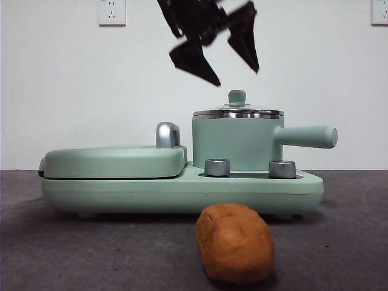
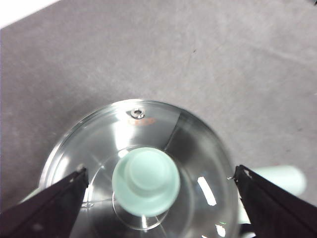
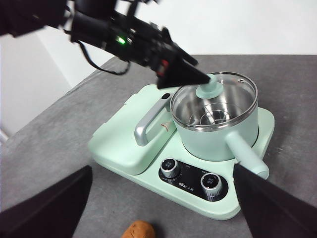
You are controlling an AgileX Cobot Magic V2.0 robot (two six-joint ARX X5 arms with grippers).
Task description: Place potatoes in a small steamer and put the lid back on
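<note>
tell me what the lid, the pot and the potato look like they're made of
The lid looks like clear glass in a shiny steel rim: the steel basket inside shows through it. Its knob is matte mint green, probably plastic. The small steamer has a smooth mint-green coated wall, steel-rimmed. The potato is matte orange-brown with bumpy skin; real or imitation is unclear.

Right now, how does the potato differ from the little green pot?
The potato is orange-brown, lumpy and matte; the steamer pot is smooth mint-green with a steel rim. The potato lies on the grey table in front of the cooker; the pot stands on the cooker, its glass lid on. The potato is smaller. Neither is held.
</note>
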